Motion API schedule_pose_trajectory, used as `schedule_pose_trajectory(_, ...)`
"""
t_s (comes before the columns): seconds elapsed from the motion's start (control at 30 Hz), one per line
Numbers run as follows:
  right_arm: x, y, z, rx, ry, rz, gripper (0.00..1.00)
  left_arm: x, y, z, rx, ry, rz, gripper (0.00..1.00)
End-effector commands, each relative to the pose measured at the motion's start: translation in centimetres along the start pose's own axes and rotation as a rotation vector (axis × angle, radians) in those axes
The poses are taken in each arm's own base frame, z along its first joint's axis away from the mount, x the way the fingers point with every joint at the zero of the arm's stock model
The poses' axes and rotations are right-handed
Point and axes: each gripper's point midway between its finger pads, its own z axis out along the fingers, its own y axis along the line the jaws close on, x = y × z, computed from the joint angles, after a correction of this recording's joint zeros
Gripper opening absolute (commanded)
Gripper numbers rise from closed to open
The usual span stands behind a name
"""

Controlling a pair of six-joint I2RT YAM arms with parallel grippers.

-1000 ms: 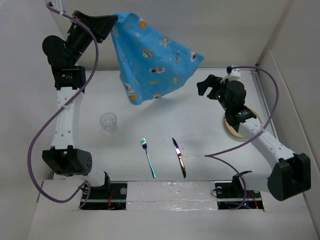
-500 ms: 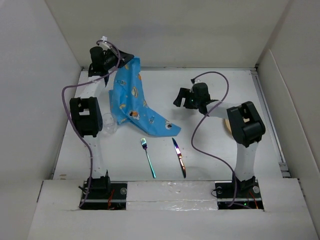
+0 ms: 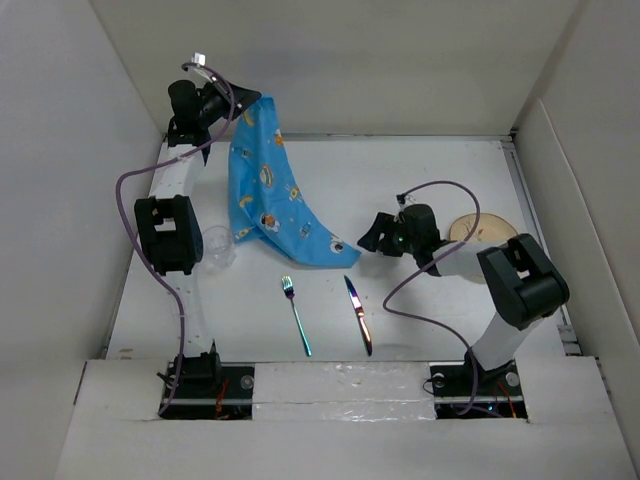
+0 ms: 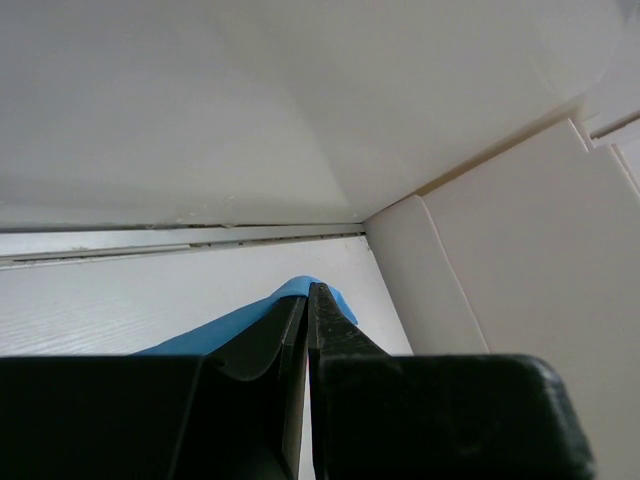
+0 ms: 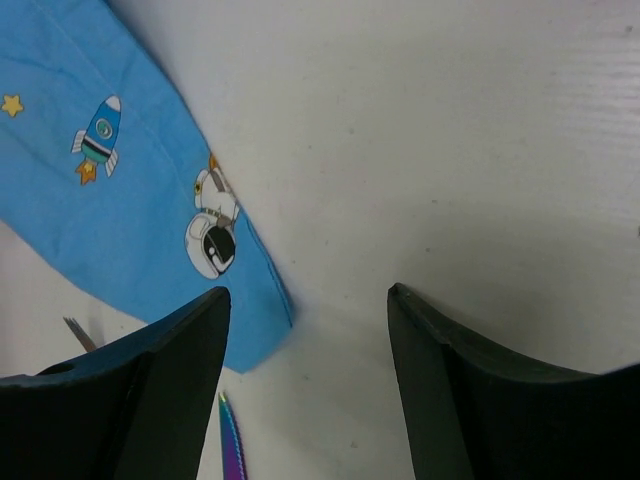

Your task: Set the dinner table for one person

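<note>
The blue cartoon-print placemat (image 3: 270,200) hangs bunched from my left gripper (image 3: 243,104), which is shut on its top corner near the back left wall; its lower end lies on the white dinner table (image 3: 400,180). In the left wrist view the jaws are pressed together on the blue cloth (image 4: 290,296). My right gripper (image 3: 372,234) is open and empty, low over the table just right of the placemat's lower corner (image 5: 250,330). A fork (image 3: 296,315) and a knife (image 3: 358,315) lie near the front middle. The knife tip (image 5: 230,440) shows in the right wrist view.
A clear glass (image 3: 217,247) stands left of the placemat beside the left arm. A wooden plate (image 3: 480,230) lies at the right, behind the right arm. White walls (image 3: 120,150) enclose the table.
The left gripper has lowered the placemat from spread high in the air to hanging with its lower end on the table. The right gripper has come down from high over the table towards the placemat's lower corner.
</note>
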Motion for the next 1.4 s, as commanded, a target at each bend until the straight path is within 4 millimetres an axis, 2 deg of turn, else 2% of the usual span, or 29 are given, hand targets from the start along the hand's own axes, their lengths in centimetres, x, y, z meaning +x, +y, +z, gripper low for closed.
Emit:
schedule_pose_trajectory(0.0, 2.3, 1.4, -0.5, -0.061, 0.03, -0.001, 0.69, -1.9, -3.8, -0.7, 0.084, -0.035, 0.094, 0.0)
schedule_pose_trajectory(0.17, 3.9, 3.0, 0.6, -0.14, 0.069, 0.012, 0.66, -1.6, -3.8, -0.9, 0.083, -0.028, 0.094, 0.0)
schedule_pose_trajectory(0.23, 4.4, 3.6, 1.1, -0.156, 0.075, 0.014, 0.61, -1.5, -3.9, -1.1, 0.081, -0.027, 0.096, 0.0)
schedule_pose_trajectory(0.37, 4.0, 3.8, 1.1, -0.142, 0.047, 0.032, 0.53, -1.3, -3.8, -1.4, 0.071, -0.024, 0.109, 0.0)
schedule_pose_trajectory(0.47, 3.2, 3.9, 0.8, -0.128, 0.016, 0.035, 0.4, -1.3, -4.0, -1.4, 0.075, -0.023, 0.108, 0.0)
schedule_pose_trajectory(0.5, 2.9, 3.9, 0.8, -0.124, 0.007, 0.036, 0.26, -1.3, -4.2, -1.5, 0.08, -0.023, 0.107, 0.0)
schedule_pose_trajectory(0.57, 1.6, 4.4, 0.5, -0.121, -0.04, 0.022, 0.12, -1.1, -4.2, -1.6, 0.081, -0.021, 0.101, 0.0)
schedule_pose_trajectory(0.6, 0.5, 4.9, 0.2, -0.123, -0.071, 0.014, 0.0, -1.2, -4.6, -1.8, 0.087, -0.024, 0.105, 0.0)
schedule_pose_trajectory(0.63, -0.5, 5.4, -0.3, -0.126, -0.102, 0.004, 0.0, -1.3, -5.0, -1.9, 0.091, -0.025, 0.106, 0.0)
schedule_pose_trajectory(0.67, -3.1, 6.6, -1.6, -0.118, -0.174, -0.031, 0.0, -1.5, -5.9, -2.4, 0.108, -0.033, 0.114, 0.0)
schedule_pose_trajectory(0.73, -6.1, 8.3, -3.7, -0.099, -0.259, -0.081, 0.0, -1.8, -7.6, -3.1, 0.132, -0.043, 0.124, 0.0)
schedule_pose_trajectory(0.77, -9.2, 10.1, -6.7, -0.073, -0.352, -0.14, 0.0, -2.8, -9.6, -4.4, 0.157, -0.072, 0.144, 0.0)
schedule_pose_trajectory(0.8, -9.7, 10.2, -8.2, -0.035, -0.385, -0.166, 0.0, -3.1, -11.0, -5.0, 0.175, -0.084, 0.156, 0.0)
schedule_pose_trajectory(0.83, -12.1, 12.0, -10.5, -0.039, -0.458, -0.191, 0.0, -3.3, -12.3, -5.7, 0.194, -0.095, 0.167, 0.0)
schedule_pose_trajectory(0.87, -13.9, 12.1, -12.8, 0.007, -0.529, -0.227, 0.0, -3.5, -12.8, -6.7, 0.196, -0.107, 0.172, 0.0)
schedule_pose_trajectory(0.9, -14.3, 12.8, -14.7, 0.018, -0.549, -0.242, 0.0, -4.3, -16.0, -8.2, 0.233, -0.141, 0.208, 0.0)
schedule_pose_trajectory(0.93, -16.5, 15.2, -19.2, -0.036, -0.655, -0.251, 0.0, -4.5, -17.3, -9.1, 0.243, -0.156, 0.222, 0.0)
schedule_pose_trajectory(0.97, -17.7, 15.8, -21.7, -0.032, -0.714, -0.262, 0.0, -4.3, -17.7, -9.8, 0.234, -0.17, 0.22, 0.0)
schedule_pose_trajectory(1.0, -17.7, 15.8, -23.4, -0.017, -0.717, -0.271, 0.0, -4.8, -21.2, -11.9, 0.272, -0.207, 0.266, 0.0)
schedule_pose_trajectory(1.03, -18.6, 17.3, -27.0, -0.061, -0.791, -0.271, 0.0, -4.9, -22.1, -12.8, 0.272, -0.225, 0.284, 0.0)
schedule_pose_trajectory(1.07, -19.3, 18.0, -29.4, -0.063, -0.819, -0.283, 0.0, -4.5, -22.6, -13.6, 0.265, -0.232, 0.286, 0.0)
schedule_pose_trajectory(1.1, -19.0, 17.9, -30.6, -0.049, -0.808, -0.289, 0.0, -4.8, -25.4, -15.8, 0.279, -0.28, 0.317, 0.0)
schedule_pose_trajectory(1.17, -19.9, 19.3, -35.4, -0.083, -0.878, -0.291, 0.0, -4.7, -25.9, -17.5, 0.244, -0.326, 0.331, 0.0)
schedule_pose_trajectory(1.2, -19.6, 19.1, -36.3, -0.076, -0.87, -0.292, 0.0, -4.5, -28.1, -19.6, 0.244, -0.355, 0.355, 0.0)
schedule_pose_trajectory(1.23, -19.7, 19.1, -37.4, -0.072, -0.887, -0.288, 0.0, -4.3, -28.1, -20.4, 0.221, -0.374, 0.356, 0.0)
schedule_pose_trajectory(1.27, -20.0, 19.5, -39.5, -0.086, -0.922, -0.28, 0.0, -4.0, -27.1, -21.0, 0.177, -0.401, 0.348, 0.0)
schedule_pose_trajectory(1.3, -19.9, 19.3, -39.9, -0.074, -0.923, -0.278, 0.0, -3.7, -29.0, -23.1, 0.188, -0.435, 0.372, 0.0)
schedule_pose_trajectory(1.37, -20.1, 19.0, -41.1, -0.058, -0.944, -0.265, 0.0, -3.1, -27.7, -23.9, 0.129, -0.456, 0.359, 0.0)
